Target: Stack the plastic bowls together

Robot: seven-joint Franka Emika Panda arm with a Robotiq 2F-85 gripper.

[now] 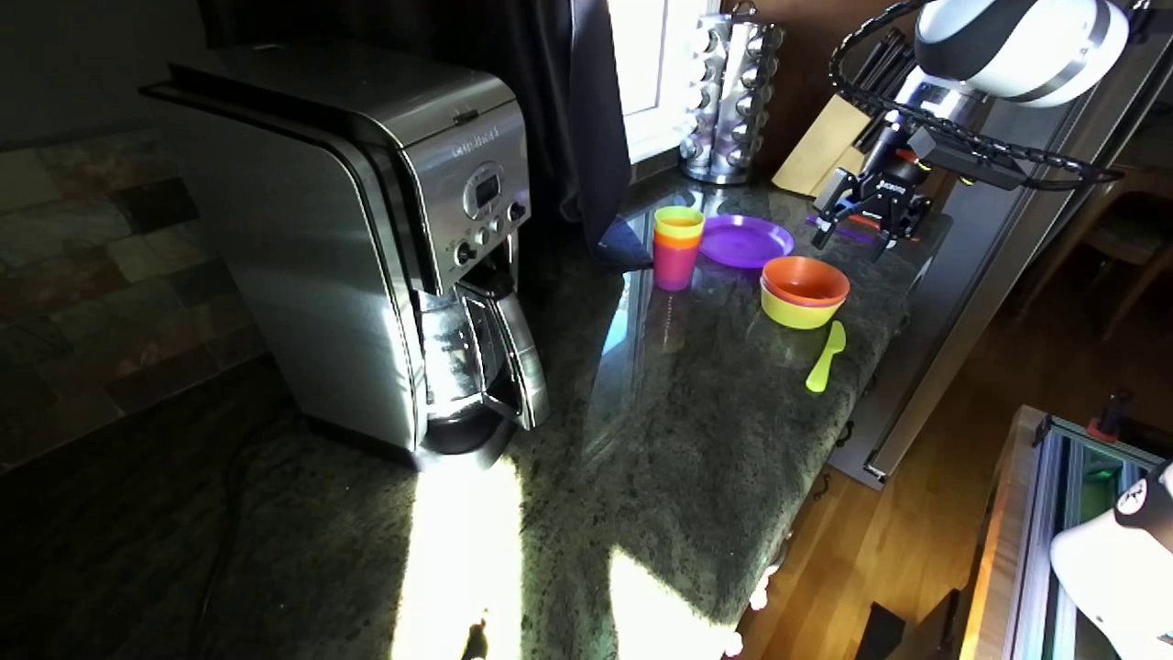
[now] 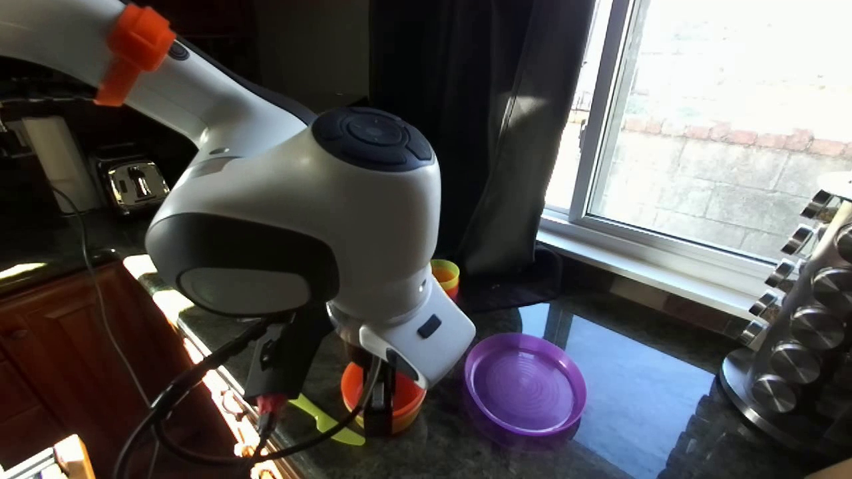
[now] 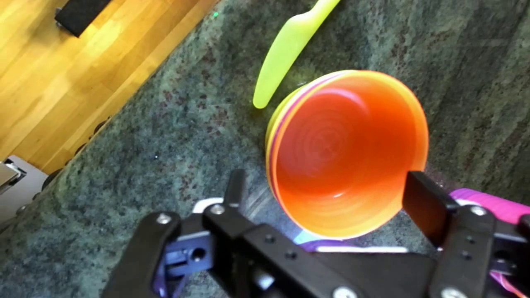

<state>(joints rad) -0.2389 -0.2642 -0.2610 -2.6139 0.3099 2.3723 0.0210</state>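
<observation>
Bowls (image 3: 347, 153) nest on a dark counter (image 1: 678, 440) near a window (image 2: 719, 173), orange atop purple and lime, the gripper (image 3: 325, 186) with fingers (image 3: 426, 203) apart.

Just above the fingers (image 1: 824, 229), a dark housing (image 1: 887, 188) is bearing small white letters, seemingly "ROBOTIQ". Well apart from the fingers, a coffee maker (image 1: 321, 247) is carrying the brand "Cuisinart" above its display (image 1: 487, 189), whose digits are appearing too small to read.

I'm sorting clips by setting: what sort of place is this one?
Most likely a home kitchen: a coffee maker, a spice rack and a knife block stand on a dark, stone-like counter.
</observation>
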